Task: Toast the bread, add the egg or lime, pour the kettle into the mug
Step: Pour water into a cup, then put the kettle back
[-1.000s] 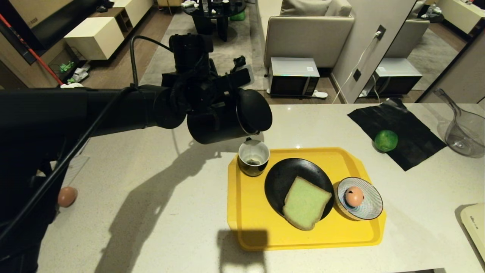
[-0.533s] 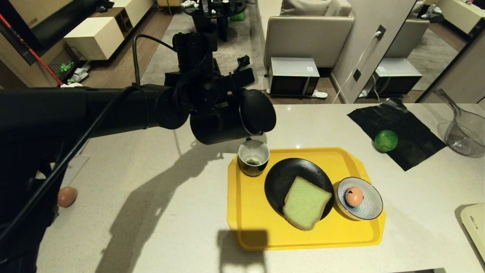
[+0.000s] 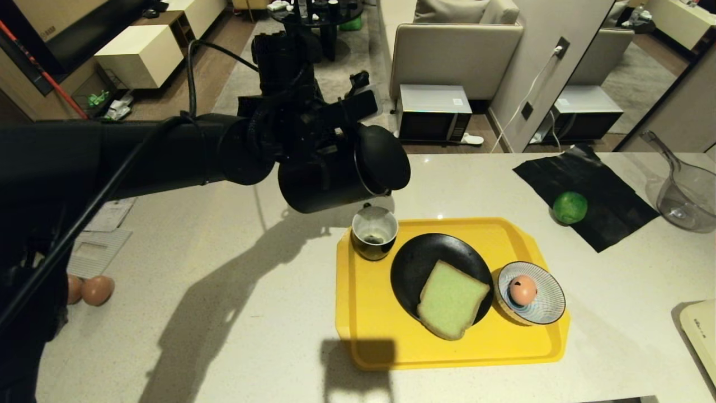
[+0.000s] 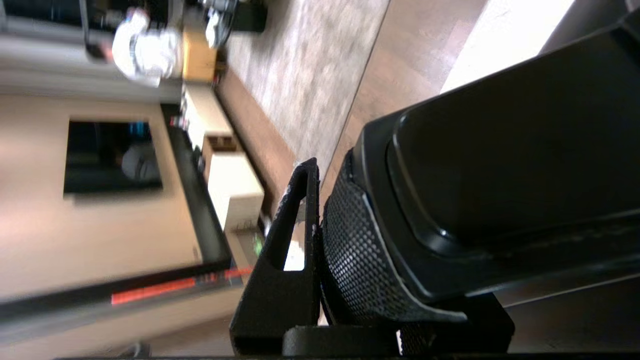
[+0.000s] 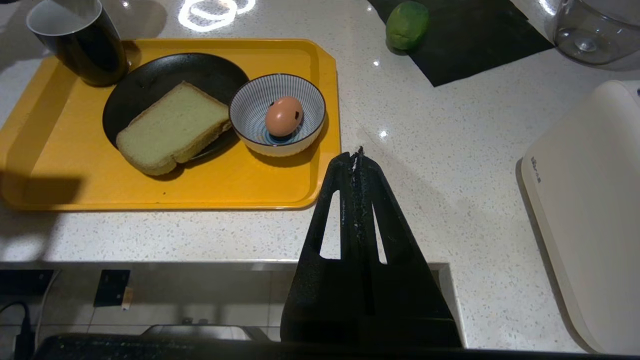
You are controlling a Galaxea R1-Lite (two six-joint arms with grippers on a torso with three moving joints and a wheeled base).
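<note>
My left gripper point(image 3: 316, 127) is shut on the loop handle point(image 4: 350, 240) of the black kettle point(image 3: 330, 184). The kettle hangs tipped almost on its side, its lid point(image 3: 383, 158) and spout just above the black mug point(image 3: 373, 230); no stream shows. The mug stands at the yellow tray's point(image 3: 391, 341) far left corner. The pale green bread point(image 3: 452, 298) lies on a black plate point(image 3: 414, 263). In the striped bowl point(image 3: 551, 310) sits the spotted egg point(image 3: 522, 289). The lime point(image 3: 569, 207) rests on a black mat point(image 3: 604, 184). My right gripper point(image 5: 356, 155) is shut and empty, near the counter's front edge.
Two plain brown eggs point(image 3: 92, 290) lie at the counter's left edge, partly behind my left arm. A clear jug point(image 3: 685, 196) stands at the far right. A white toaster point(image 5: 595, 200) sits at the near right corner.
My left arm has risen slightly with the kettle, which stays tipped over the mug. A second brown egg now shows at the left. The right arm has not moved.
</note>
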